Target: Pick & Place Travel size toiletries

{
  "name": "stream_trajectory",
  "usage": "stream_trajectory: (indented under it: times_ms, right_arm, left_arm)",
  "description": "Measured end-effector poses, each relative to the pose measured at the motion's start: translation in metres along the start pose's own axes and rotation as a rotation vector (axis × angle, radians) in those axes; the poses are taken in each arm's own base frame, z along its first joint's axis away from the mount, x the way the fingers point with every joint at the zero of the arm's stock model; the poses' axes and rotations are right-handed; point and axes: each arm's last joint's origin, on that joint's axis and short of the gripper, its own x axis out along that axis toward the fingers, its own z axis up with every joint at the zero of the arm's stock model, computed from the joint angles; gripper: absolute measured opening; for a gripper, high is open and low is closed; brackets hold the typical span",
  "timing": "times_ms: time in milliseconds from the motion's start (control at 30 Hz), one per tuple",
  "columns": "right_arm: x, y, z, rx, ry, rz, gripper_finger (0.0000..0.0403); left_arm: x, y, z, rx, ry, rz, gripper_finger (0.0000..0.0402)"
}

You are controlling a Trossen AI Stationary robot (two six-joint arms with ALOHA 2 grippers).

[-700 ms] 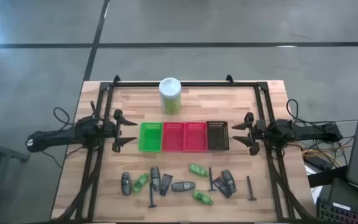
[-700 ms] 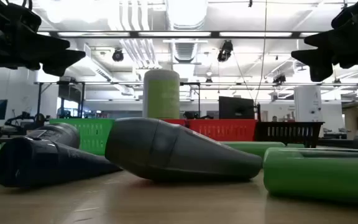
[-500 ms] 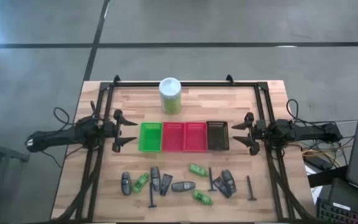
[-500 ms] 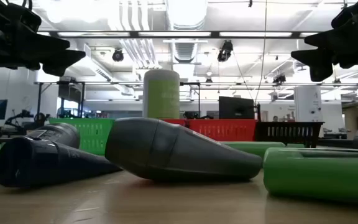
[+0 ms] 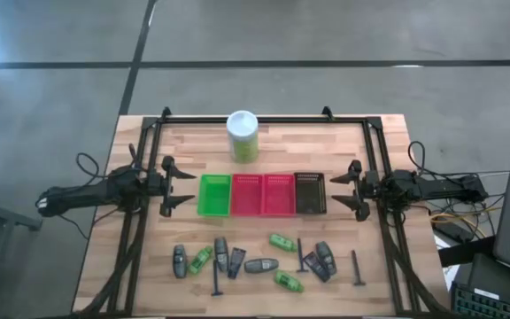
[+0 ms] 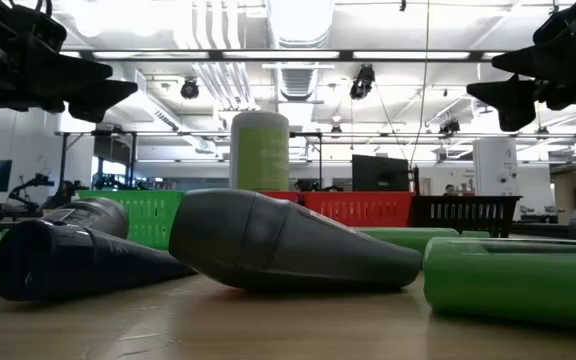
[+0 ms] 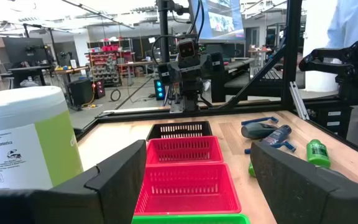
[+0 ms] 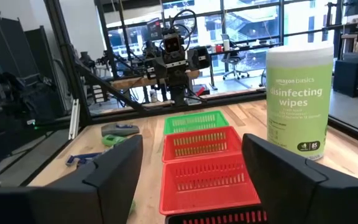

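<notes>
The travel size toiletries lie scattered on the near half of the table: dark grey oval bottles (image 5: 259, 265), bright green small bottles (image 5: 282, 241), dark packets (image 5: 236, 260) and thin dark-blue T-shaped sticks (image 5: 358, 268). My left gripper (image 5: 170, 188) hovers open at the table's left, beside the green basket (image 5: 214, 195). My right gripper (image 5: 347, 189) hovers open at the right, beside the black basket (image 5: 310, 192). Both are raised above the table, with nothing between their fingers.
A row of mesh baskets, one green, two red (image 5: 262, 194) and one black, stands at mid-table between the grippers. A tall white-and-green wipes canister (image 5: 243, 136) stands behind them near the far edge. A black frame (image 5: 246, 118) borders the table.
</notes>
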Motion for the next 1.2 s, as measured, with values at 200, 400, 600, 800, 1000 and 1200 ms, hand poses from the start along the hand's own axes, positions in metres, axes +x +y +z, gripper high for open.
stream_trajectory:
  times_ms: [200,400,600,800,1000,1200]
  right_arm:
    - [0.0,0.0,0.0,0.001,0.001,0.0,0.0288]
    - [0.0,0.0,0.0,0.002,0.0,0.0,0.0305]
    - [0.0,0.0,0.0,0.0,0.0,0.0,0.0321]
    - [0.0,0.0,0.001,0.008,-0.006,0.001,0.0339]
    - [0.0,0.001,0.009,0.368,-0.084,0.031,0.0355]
    - [-0.002,0.002,0.019,0.917,-0.18,0.091,0.0358]
  left_arm:
    - [0.0,0.0,0.0,0.0,0.0,0.0,0.0293]
    - [0.0,0.0,0.0,0.0,0.0,0.0,0.0293]
    - [0.0,0.0,0.0,0.0,0.0,0.0,0.0293]
    - [0.0,0.0,0.0,0.0,0.0,0.0,0.0293]
    - [0.0,0.0,0.0,0.0,0.0,-0.001,0.0293]
    - [0.0,0.0,0.0,0.0,0.0,-0.001,0.0293]
